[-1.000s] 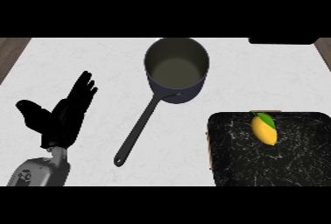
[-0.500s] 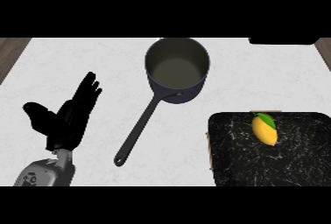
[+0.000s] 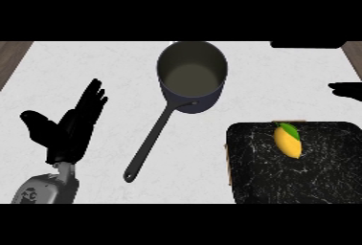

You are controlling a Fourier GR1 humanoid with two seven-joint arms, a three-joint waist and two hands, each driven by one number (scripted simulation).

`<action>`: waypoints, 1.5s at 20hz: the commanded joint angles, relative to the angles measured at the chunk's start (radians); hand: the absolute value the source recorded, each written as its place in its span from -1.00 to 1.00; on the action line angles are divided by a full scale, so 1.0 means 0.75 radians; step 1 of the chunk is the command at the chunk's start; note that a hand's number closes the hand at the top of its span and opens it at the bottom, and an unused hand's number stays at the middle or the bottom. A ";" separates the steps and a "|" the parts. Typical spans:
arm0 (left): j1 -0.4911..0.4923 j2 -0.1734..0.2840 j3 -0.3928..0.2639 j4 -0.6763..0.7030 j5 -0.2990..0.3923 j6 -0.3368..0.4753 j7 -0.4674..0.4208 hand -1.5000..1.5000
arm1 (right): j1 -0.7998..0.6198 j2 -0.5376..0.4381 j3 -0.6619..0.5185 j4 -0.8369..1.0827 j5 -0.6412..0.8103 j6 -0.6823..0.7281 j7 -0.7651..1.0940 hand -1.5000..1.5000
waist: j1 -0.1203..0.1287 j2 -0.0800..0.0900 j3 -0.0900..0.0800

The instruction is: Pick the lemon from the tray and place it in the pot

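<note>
Head view: nearest, my left hand point(image 3: 67, 134) is over the white surface point(image 3: 106, 72), fingers straight and spread. The yellow lemon point(image 3: 288, 141) lies on the black marbled tray point(image 3: 297, 177). Farther, the dark long-handled pot point(image 3: 191, 76). My right hand's point(image 3: 346, 91) fingers barely show; state unclear.

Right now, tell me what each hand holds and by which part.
Nothing is held. The left hand is open over the counter; the right hand barely shows at the edge. The lemon lies on the tray.
</note>
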 commanded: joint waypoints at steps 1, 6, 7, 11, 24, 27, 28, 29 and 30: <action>-0.032 -0.011 0.030 0.034 -0.008 -0.020 0.007 0.00 | 0.023 0.081 0.022 0.054 0.125 0.011 -0.113 -1.00 | -0.010 -0.001 0.000; 0.063 -0.022 0.019 -0.063 -0.033 -0.029 0.003 0.00 | 0.009 0.185 -0.014 -0.012 0.073 0.053 0.011 -1.00 | -0.009 -0.004 0.000; 0.056 -0.011 0.039 -0.090 -0.047 -0.002 0.059 0.00 | 0.102 0.146 -0.058 -0.059 0.066 0.028 -0.039 -1.00 | -0.018 -0.006 0.000; 0.043 -0.057 0.039 -0.040 -0.044 -0.039 0.017 0.00 | 0.066 0.190 -0.089 -0.077 0.084 0.097 0.014 -1.00 | -0.012 -0.003 0.000; -0.047 -0.048 0.138 0.015 -0.044 -0.113 0.049 0.00 | -0.013 0.448 -0.040 -0.092 0.319 0.104 0.337 -1.00 | -0.007 -0.001 0.000; 0.067 -0.087 0.101 -0.085 -0.098 -0.101 0.036 0.00 | 0.078 0.425 -0.117 -0.156 0.377 0.134 0.244 -1.00 | -0.013 -0.004 0.000; 0.088 -0.104 0.070 -0.057 -0.126 -0.086 -0.005 0.00 | -0.005 0.513 -0.031 -0.101 0.435 0.081 0.334 -1.00 | -0.005 -0.002 0.000; 0.038 -0.152 0.028 -0.078 -0.169 -0.025 0.064 0.00 | 0.083 0.450 -0.066 -0.173 0.434 0.113 0.263 -1.00 | -0.015 -0.004 0.000; -0.007 -0.133 0.097 0.040 -0.115 -0.069 0.028 0.00 | 0.113 0.507 -0.023 -0.149 0.493 0.029 0.257 -1.00 | -0.017 -0.002 0.000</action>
